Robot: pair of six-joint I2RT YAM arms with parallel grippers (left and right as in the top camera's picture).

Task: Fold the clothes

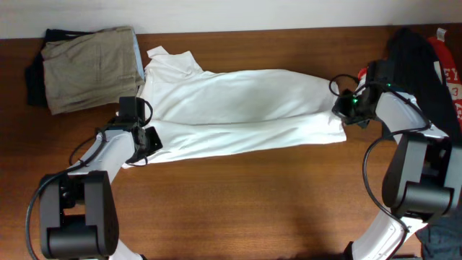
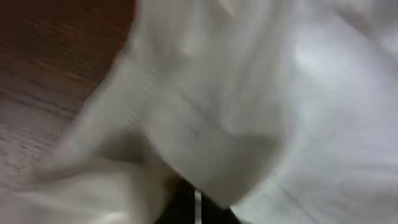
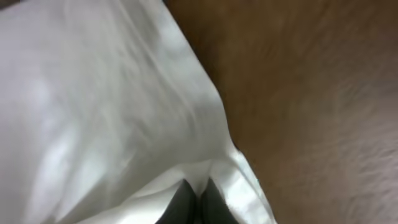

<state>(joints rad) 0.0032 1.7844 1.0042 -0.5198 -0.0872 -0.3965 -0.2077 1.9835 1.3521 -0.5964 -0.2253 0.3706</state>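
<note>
The white T-shirt [image 1: 238, 108] lies stretched across the table, folded lengthwise. My left gripper [image 1: 144, 139] is at its left lower edge, shut on the fabric; in the left wrist view the white T-shirt [image 2: 261, 93] fills the frame and covers the fingers [image 2: 196, 208]. My right gripper [image 1: 345, 110] is at the shirt's right end, shut on the cloth; the right wrist view shows its fingertips [image 3: 198, 196] pinching the hem of the white T-shirt [image 3: 93, 106]. Black and red garments [image 1: 426, 65] lie at the far right.
A folded khaki-beige garment [image 1: 86, 65] lies on a dark piece at the back left corner. The brown wooden table [image 1: 245, 202] extends in front of the shirt. Both arm bases stand at the front left and front right.
</note>
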